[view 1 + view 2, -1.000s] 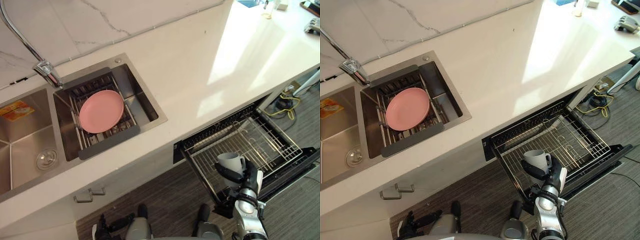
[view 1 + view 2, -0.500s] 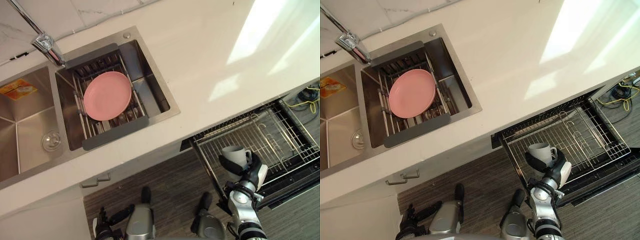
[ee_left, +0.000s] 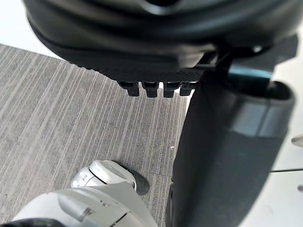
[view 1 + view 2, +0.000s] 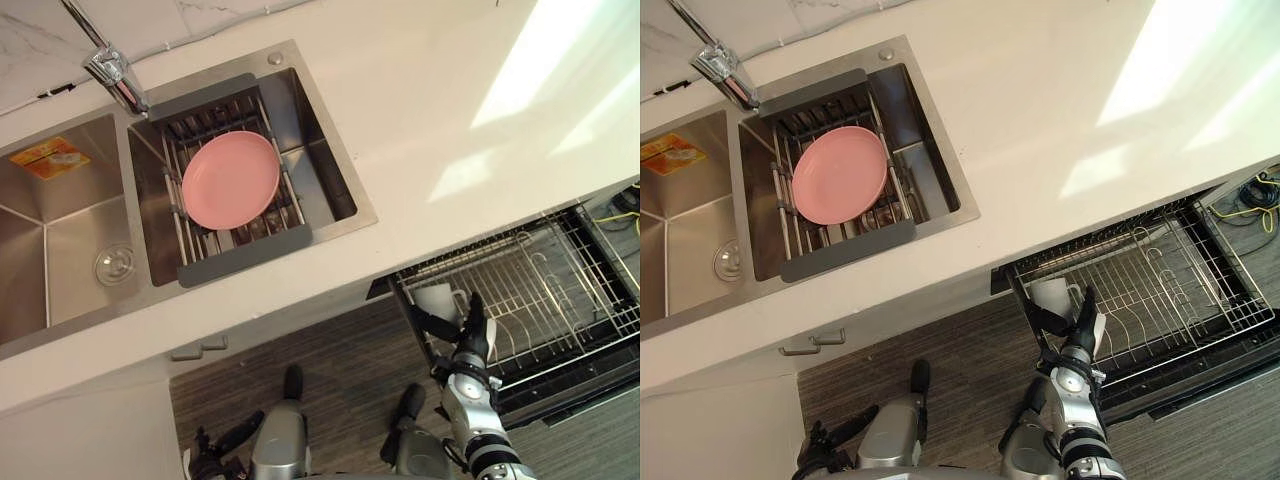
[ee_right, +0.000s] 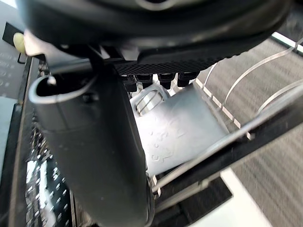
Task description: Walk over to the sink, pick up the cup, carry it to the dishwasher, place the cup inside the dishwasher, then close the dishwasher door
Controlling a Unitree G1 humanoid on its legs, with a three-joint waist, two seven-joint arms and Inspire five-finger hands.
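**Supervisor:** Start nearest to you. Status of the hands?

**Operator:** Left hand [image 4: 828, 450] hangs low by my side above the striped grey floor [image 4: 330, 375]. Its fingers are relaxed and it holds nothing. My right hand [image 4: 471, 338] is raised at the near edge of the dishwasher's wire rack [image 4: 560, 300]. Its fingers point forward and down and the thumb is splayed wide toward the sink side, so I record that hand as spread, not clamped.

**Supervisor:** And the cup?

**Operator:** The white cup [image 4: 434, 299] is inside the rack, in the near corner on the sink side. It sits in the gap between my thumb and fingers, with its handle toward the fingers. In my right wrist view the cup's pale wall shows just past the fingertips, behind the rack wires. I cannot tell whether the hand touches it, or whether it stands square on the wires.

**Supervisor:** Dishwasher condition?

**Operator:** The rack is drawn out from under the desk [image 4: 430, 120]. The dark door [image 4: 565, 388] is folded down, open.

**Supervisor:** Farther back?

**Operator:** A cupboard handle [image 4: 198, 348] shows below the desk edge. Beyond it is the steel double sink [image 4: 60, 250]. A grey drainer [image 4: 240, 256] sits in its right basin and carries a pink plate [image 4: 230, 178]. An orange packet [image 4: 52, 158] lies in the left basin. The tap [image 4: 115, 75] stands behind, against the marble wall.
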